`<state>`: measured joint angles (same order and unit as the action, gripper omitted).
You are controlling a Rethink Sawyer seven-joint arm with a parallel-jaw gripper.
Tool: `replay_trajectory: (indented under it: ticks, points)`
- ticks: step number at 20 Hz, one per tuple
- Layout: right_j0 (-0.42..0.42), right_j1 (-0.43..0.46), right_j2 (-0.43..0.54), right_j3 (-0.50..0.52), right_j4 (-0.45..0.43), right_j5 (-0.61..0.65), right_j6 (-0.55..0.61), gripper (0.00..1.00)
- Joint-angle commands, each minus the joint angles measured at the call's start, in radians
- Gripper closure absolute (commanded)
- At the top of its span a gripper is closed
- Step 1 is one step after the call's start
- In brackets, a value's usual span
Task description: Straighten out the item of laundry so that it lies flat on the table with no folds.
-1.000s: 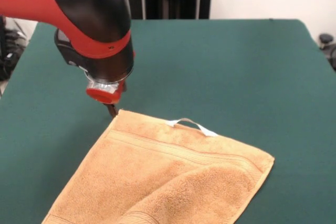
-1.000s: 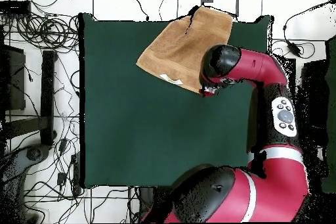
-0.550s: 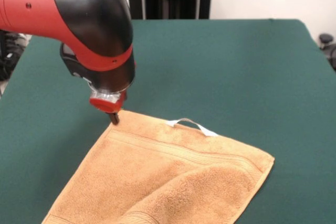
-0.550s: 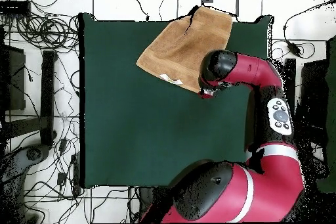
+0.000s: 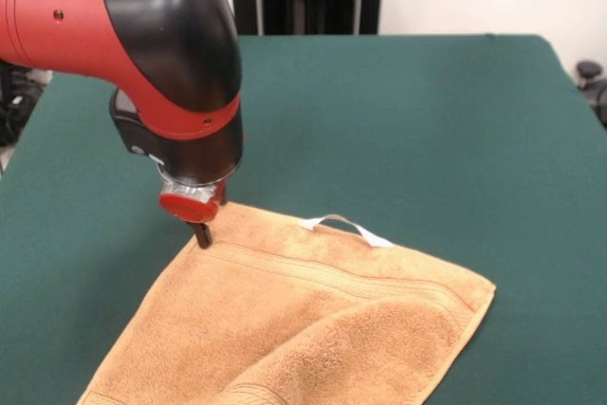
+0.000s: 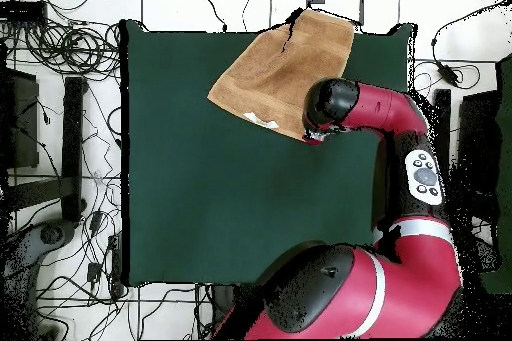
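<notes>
The towel (image 5: 303, 329) is a golden-tan terry cloth, thick and fuzzy, with a couple of flat woven bands running near its far hem. It lies at an angle on the dark green, felt-like surface (image 5: 427, 120), at the near side in the front view, and its near end is cut off by the picture's lower edge. From overhead the towel (image 6: 280, 72) sits at one edge of the surface (image 6: 200, 197) with a corner running past it. It is not flat: a rounded fold of plush pile rolls over on the near right part, hiding whatever cloth lies beneath. A small white loop tag (image 5: 346, 227) arches up from the far hem, both ends on the cloth.

The arm (image 5: 133, 45) comes in from the left, glossy red shell with a rounded black elbow cap, ending in a small red disc. Below that the hand (image 5: 201, 234) shows as two dark narrow tips, pressing down right at the towel's far left corner, touching the cloth. Its fingers are apart, not together or pinching the corner. In the overhead view the arm's black cap (image 6: 328, 105) hides most of the hand. Tangled cables (image 6: 60, 47) lie on the floor beside the surface.
</notes>
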<state>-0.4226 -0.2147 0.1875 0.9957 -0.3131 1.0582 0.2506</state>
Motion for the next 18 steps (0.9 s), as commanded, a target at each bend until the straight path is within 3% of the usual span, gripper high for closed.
replay_trajectory:
  ticks: [1,8,18]
  points:
    - [0.025,0.051,0.061,0.077,-0.014,-0.086,0.124,0.00]
    - [0.047,0.079,0.041,0.041,-0.006,0.047,0.130,0.00]
    - [0.024,0.047,0.072,0.083,0.030,-0.001,0.139,0.00]
